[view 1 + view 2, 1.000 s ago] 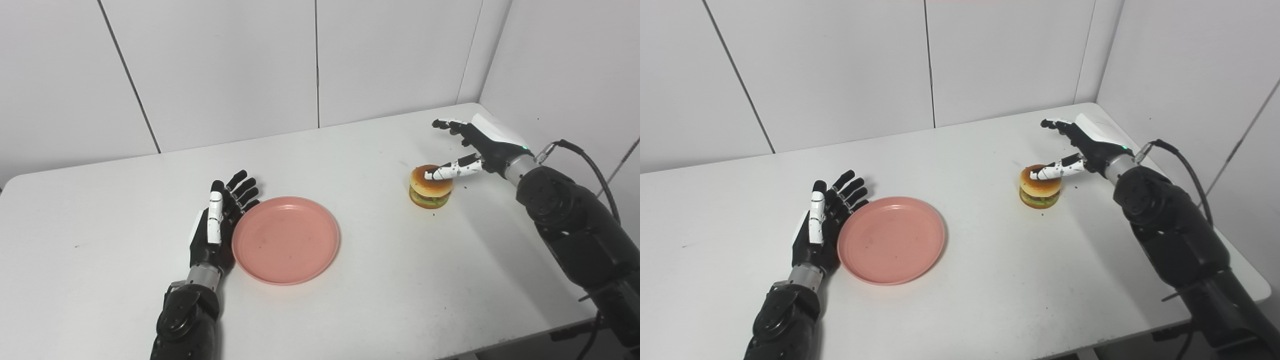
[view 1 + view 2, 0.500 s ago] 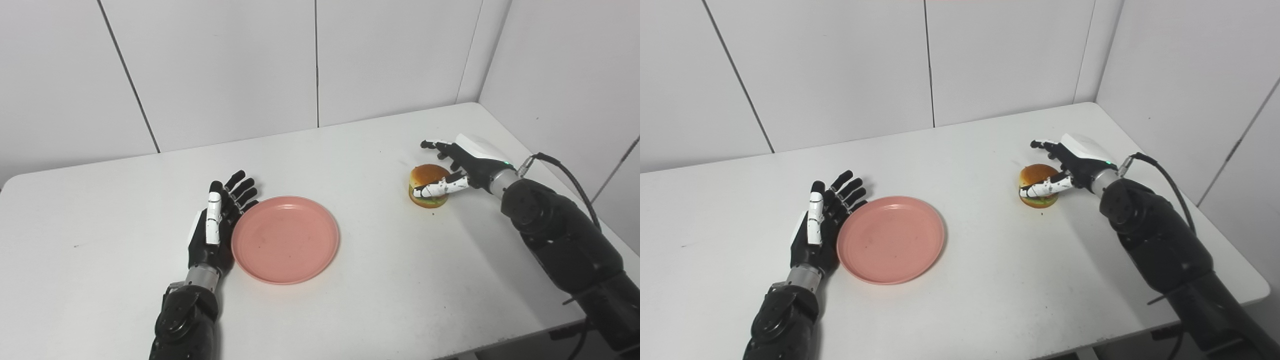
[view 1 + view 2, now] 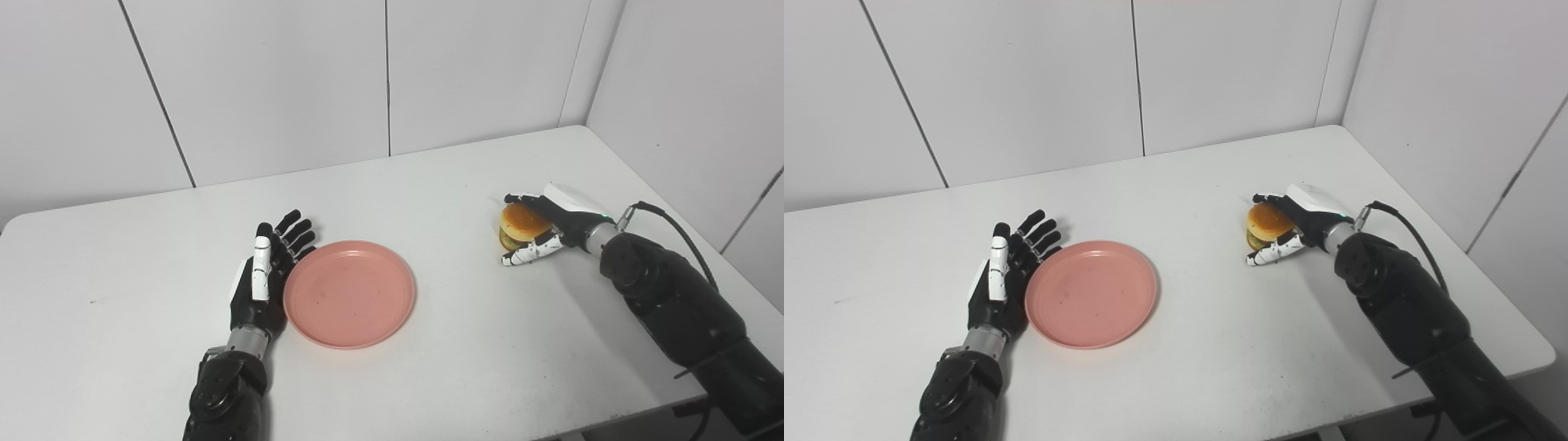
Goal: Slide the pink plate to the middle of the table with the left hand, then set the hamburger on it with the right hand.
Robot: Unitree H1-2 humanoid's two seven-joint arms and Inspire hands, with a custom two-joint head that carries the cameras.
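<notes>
Two hands show in the left eye view: the left hand (image 3: 263, 278) rests on its edge, fingers extended and holding nothing, against the left rim of the pink plate (image 3: 350, 294) near mid-table (image 3: 122, 257), while the right hand (image 3: 548, 223) wraps the hamburger (image 3: 518, 223), hiding its far side. In the right eye view the hamburger (image 3: 1266, 224) sits tilted in that grasp, its lower layers half covered by the white thumb, and whether it touches the table cannot be told.

White table (image 3: 465, 361), matte, rounded corners, pushed into a corner. White panelled walls (image 3: 269, 79) behind and at right, thin dark vertical seams between panels. Even, soft light; faint shadows on the tabletop.
</notes>
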